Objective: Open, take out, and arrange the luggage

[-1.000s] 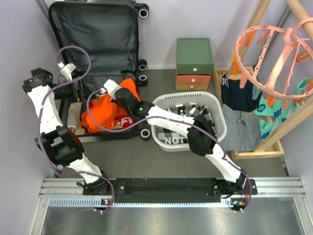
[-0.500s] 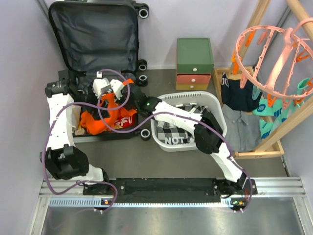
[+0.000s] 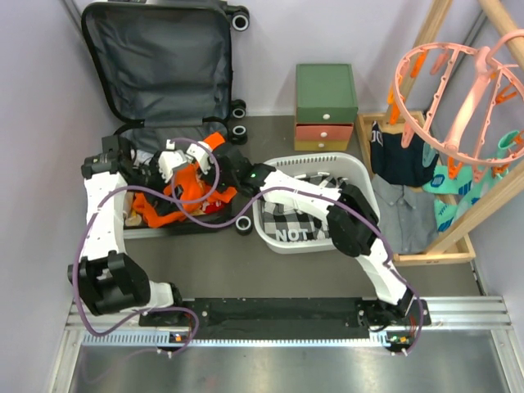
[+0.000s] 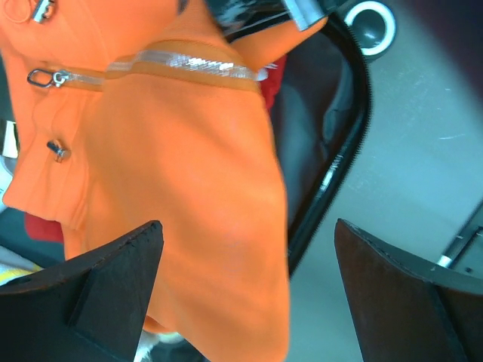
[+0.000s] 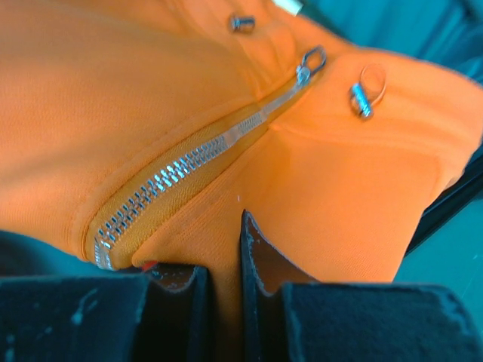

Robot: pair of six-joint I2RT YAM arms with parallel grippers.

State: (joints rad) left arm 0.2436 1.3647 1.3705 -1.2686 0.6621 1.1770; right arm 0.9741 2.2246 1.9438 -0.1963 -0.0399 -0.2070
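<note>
- Grey floor (image 3: 270,274), lilac walls; both arm bases sit on a metal rail at the near edge.
- Large hard-shell suitcase with black wheels and dark grey fabric lining (image 3: 155,65): far left and open. The lid stands against the back wall, and the lower half lies flat on the floor in front of it, full of clothes.
- Orange zip-front fabric garment (image 3: 190,187): bunched on top of the pile in the lower half, with something red under it.
- Right jaws: nearly closed, pinching a fold of the orange garment just beside its silver zip (image 5: 189,166).
- Left jaws: wide apart over the same garment, gripping nothing. Dark fingers (image 4: 106,286) sit either side of the orange cloth; can't tell if they touch it.
- Both wrists are close together above the lower half.
- White plastic laundry basket (image 3: 327,158): just right of the suitcase, holding black-and-white checked cloth (image 3: 291,217).
- Small green-and-orange drawer box (image 3: 326,106): against the back wall, behind the basket.
- Pink round peg hanger (image 3: 458,90): far right on a wooden rack (image 3: 491,205), with dark and teal clothes below.
</note>
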